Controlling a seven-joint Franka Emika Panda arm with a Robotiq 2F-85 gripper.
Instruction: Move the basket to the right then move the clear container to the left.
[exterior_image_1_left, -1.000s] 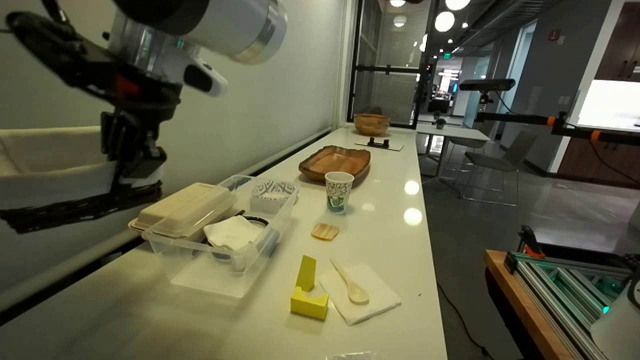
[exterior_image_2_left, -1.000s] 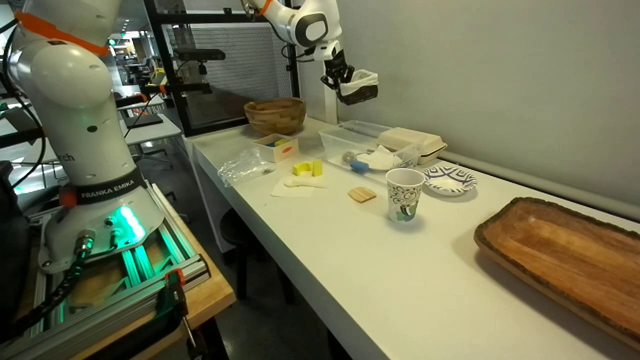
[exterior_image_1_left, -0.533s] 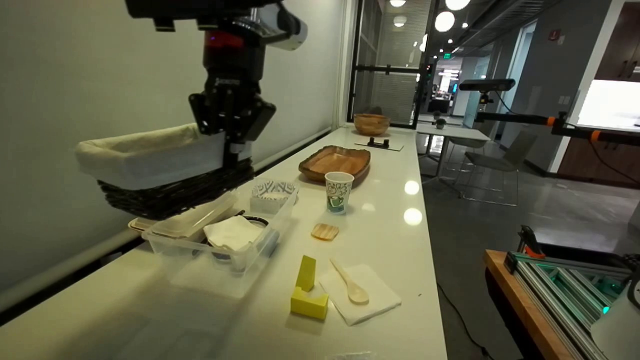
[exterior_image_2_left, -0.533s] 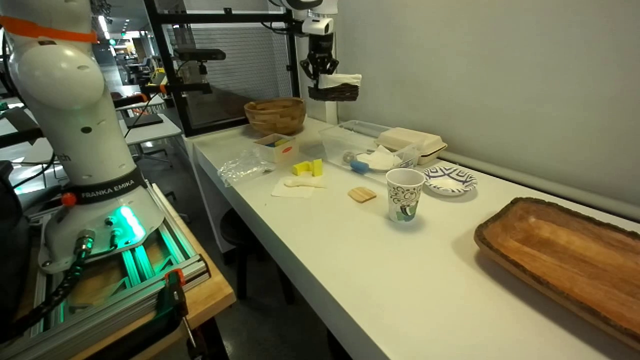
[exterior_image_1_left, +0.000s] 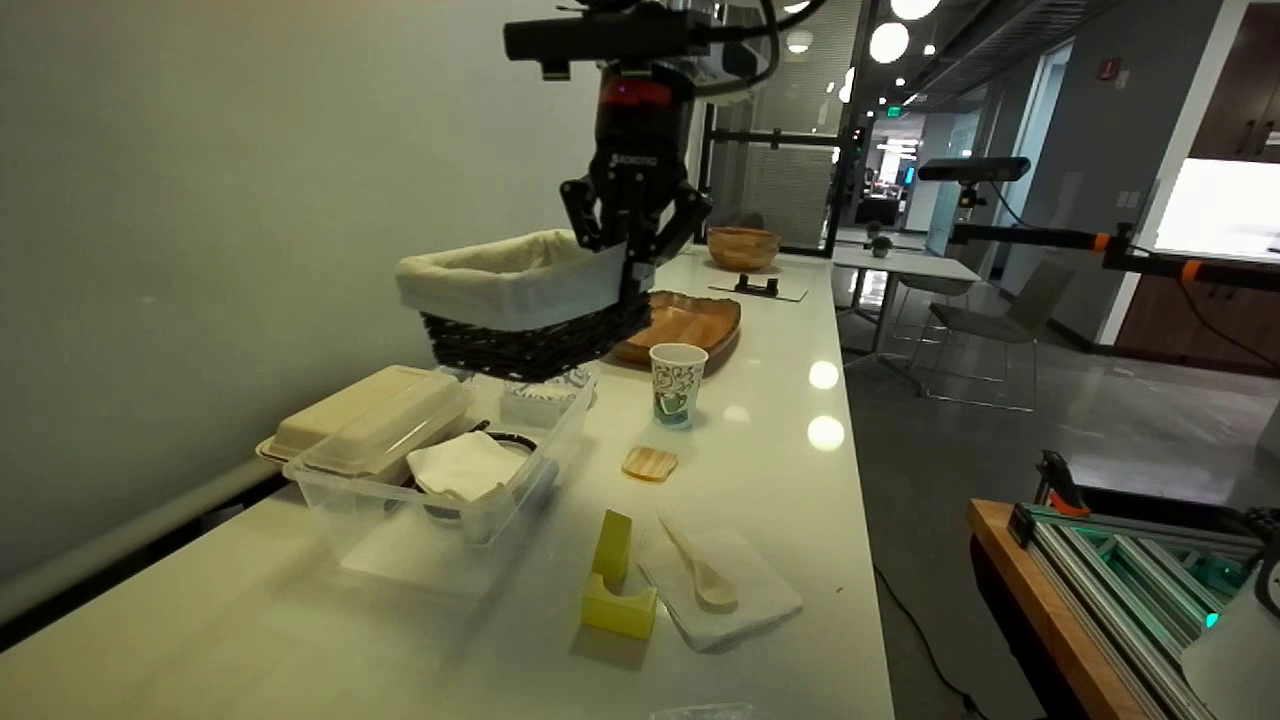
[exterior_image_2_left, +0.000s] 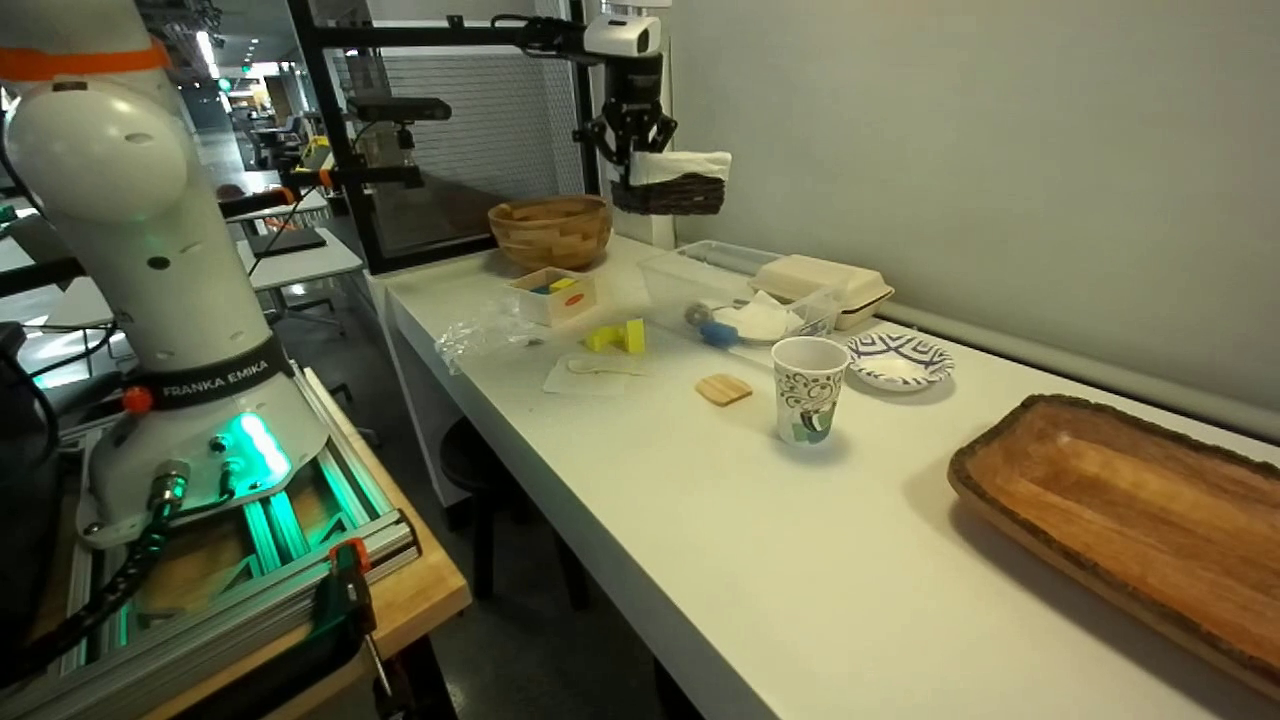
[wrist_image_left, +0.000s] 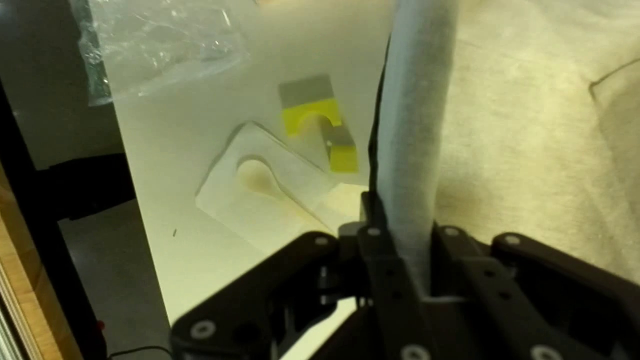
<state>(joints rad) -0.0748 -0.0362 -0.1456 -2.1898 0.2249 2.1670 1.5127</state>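
Tool (wrist_image_left: 406, 220) clamped on one wall of lined wicker basket (exterior_image_1_left: 515, 308), held high presumably to clear transparent plastic container (exterior_image_1_left: 390, 530).

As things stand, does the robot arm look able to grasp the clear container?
Probably not: the end effector is closed on the basket, holding it in the air, so it has no free grip for the clear container. The basket would likely need setting down first.

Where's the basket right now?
It's up in the air: the gripper has the basket by its rim. In an exterior view it's just left of the middle, higher than the clear container and left of the paper cup.
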